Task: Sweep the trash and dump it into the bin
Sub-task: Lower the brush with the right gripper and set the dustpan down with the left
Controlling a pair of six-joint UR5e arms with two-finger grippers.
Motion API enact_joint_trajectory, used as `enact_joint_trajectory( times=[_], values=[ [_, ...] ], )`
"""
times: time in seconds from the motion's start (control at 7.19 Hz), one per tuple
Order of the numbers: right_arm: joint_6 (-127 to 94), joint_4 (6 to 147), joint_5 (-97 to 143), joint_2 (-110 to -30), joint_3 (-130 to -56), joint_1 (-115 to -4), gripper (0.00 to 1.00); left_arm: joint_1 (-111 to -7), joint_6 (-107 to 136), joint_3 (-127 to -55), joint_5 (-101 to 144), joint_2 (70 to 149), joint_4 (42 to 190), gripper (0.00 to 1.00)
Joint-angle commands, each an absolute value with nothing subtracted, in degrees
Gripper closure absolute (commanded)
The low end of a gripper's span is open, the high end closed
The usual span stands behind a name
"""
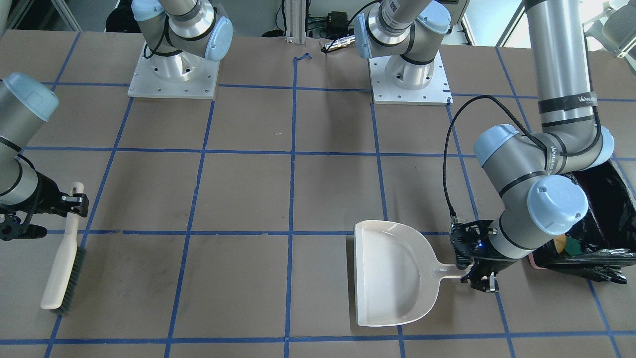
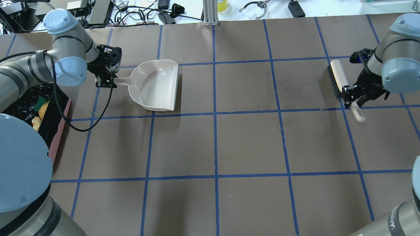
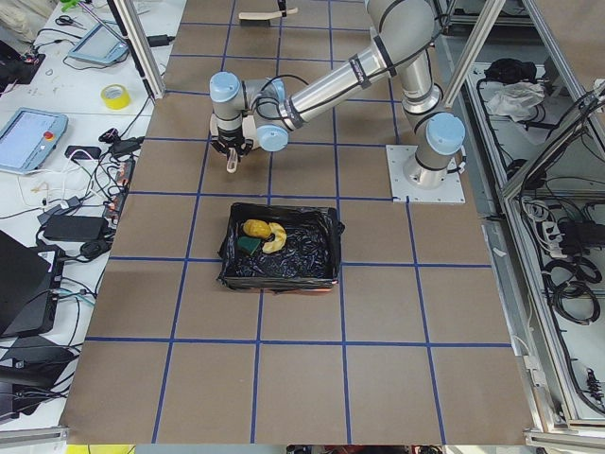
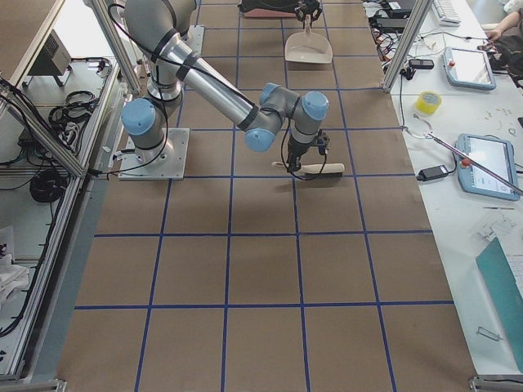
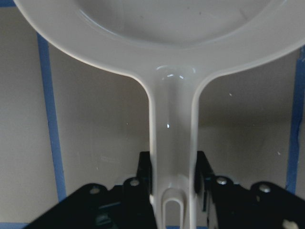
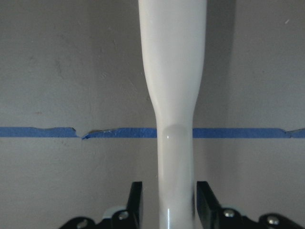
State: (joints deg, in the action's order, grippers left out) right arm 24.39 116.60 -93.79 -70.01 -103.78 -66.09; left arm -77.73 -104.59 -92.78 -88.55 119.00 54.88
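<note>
The pink bin (image 3: 284, 284), lined with a black bag, stands at the table's left end. In it lies the trash: the golden-brown lump (image 3: 255, 228), the cream half-ring (image 3: 276, 238) and the sponge piece (image 3: 248, 244), green side up. The beige dustpan (image 2: 157, 85) hangs empty above the table beside the bin. My left gripper (image 2: 106, 80) is shut on its handle (image 5: 172, 143). On the far right lies the brush (image 2: 338, 73). My right gripper (image 2: 353, 98) straddles its handle (image 6: 174, 157), slightly open, with a gap at one finger (image 6: 136, 200).
Blue tape lines (image 2: 215, 113) grid the brown tabletop. Both arm bases (image 1: 410, 84) stand at the robot's edge. Cables and small tools (image 2: 157, 9) lie beyond the far edge. The left arm's elbow (image 1: 556, 204) hangs over the bin's corner.
</note>
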Motion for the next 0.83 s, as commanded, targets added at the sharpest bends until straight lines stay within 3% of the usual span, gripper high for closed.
enact_joint_trajectory(
  times=[0.0,0.28,0.42,0.56,0.7],
  values=[
    [24.52,116.89,-93.78,-69.17,-103.45,-66.01,0.35,-79.18,-103.72,-92.72,-91.12,119.35,54.15,1.0],
    [24.61,116.89,-94.04,-69.17,-103.27,-66.09,0.35,-79.28,-103.54,-92.72,-91.58,119.53,53.09,1.0],
    [23.91,116.89,-93.87,-69.26,-103.36,-66.09,0.35,-79.28,-103.54,-92.64,-91.58,119.71,52.3,0.75],
    [23.91,116.72,-93.78,-69.52,-102.92,-66.09,0.31,-79.28,-103.45,-92.72,-91.5,119.71,52.29,0.18],
    [23.91,116.81,-93.17,-70.04,-102.48,-66.09,0.26,-79.28,-103.19,-92.72,-91.15,119.45,52.21,0.0]
  ],
)
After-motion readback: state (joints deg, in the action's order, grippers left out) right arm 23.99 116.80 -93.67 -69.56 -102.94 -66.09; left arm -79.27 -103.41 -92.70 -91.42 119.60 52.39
